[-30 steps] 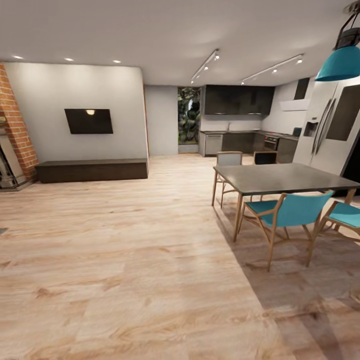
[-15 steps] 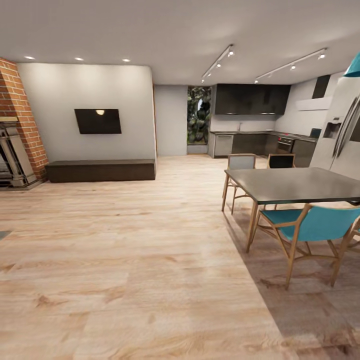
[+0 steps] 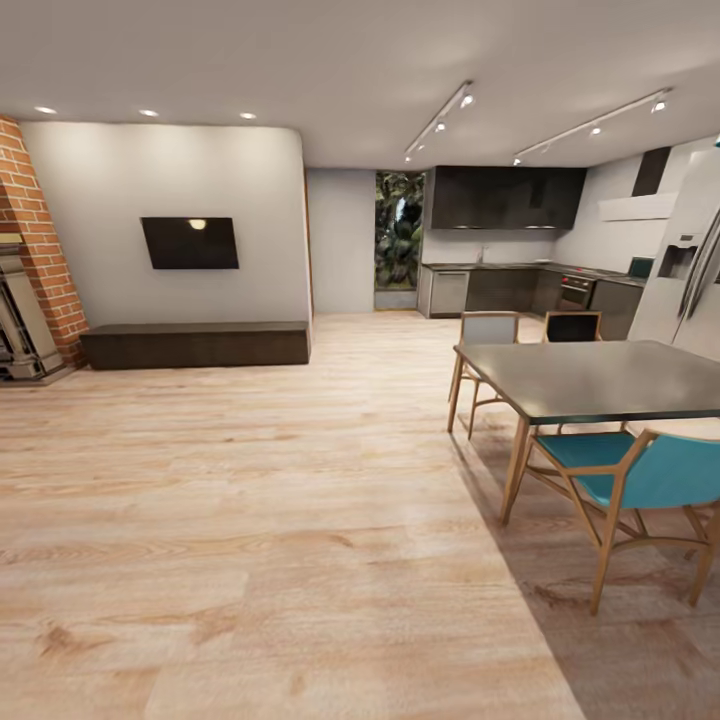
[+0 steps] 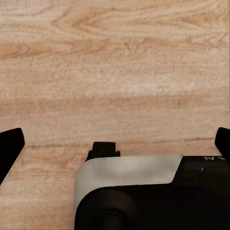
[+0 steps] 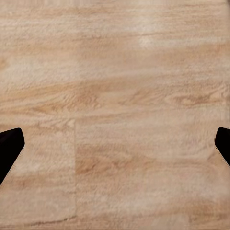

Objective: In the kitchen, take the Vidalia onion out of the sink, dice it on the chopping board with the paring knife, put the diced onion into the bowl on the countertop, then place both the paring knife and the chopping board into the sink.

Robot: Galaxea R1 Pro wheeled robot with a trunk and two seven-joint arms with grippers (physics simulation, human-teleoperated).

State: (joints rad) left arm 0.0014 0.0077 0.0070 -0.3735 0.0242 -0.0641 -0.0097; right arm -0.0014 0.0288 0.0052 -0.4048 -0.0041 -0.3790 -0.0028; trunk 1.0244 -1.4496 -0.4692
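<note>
Pale oak-grain plank flooring (image 3: 250, 520) runs from the robot's base across an open living room to a dark-cabinet kitchen (image 3: 510, 265) at the far wall, well apart from the camera. Between here and there stands a grey rectangular dining table (image 3: 600, 378) with a teal-seated wooden chair (image 3: 640, 480) on its near side; a black wall-mounted screen (image 3: 190, 242) and a red brick chimney breast (image 3: 35, 240) lie off to the left.

The glossy grey countertop (image 3: 500, 266) shows as a thin band above the far cabinets — too small to make out the sink, onion, board, knife or bowl on it.

The left gripper (image 4: 115, 143) hangs over bare floor, its dark fingertips (image 4: 10, 143) at opposite edges of the wrist picture, spread wide with nothing between them. The right gripper (image 5: 115, 143) is the same: fingertips (image 5: 9, 143) far apart, holding nothing.

Judged from this, no step of the task is begun — the robot is on its way, and the fetching, dicing, bowling and putting-away in the sink all remain. The first need looks to be a drive past the table to the kitchen.
</note>
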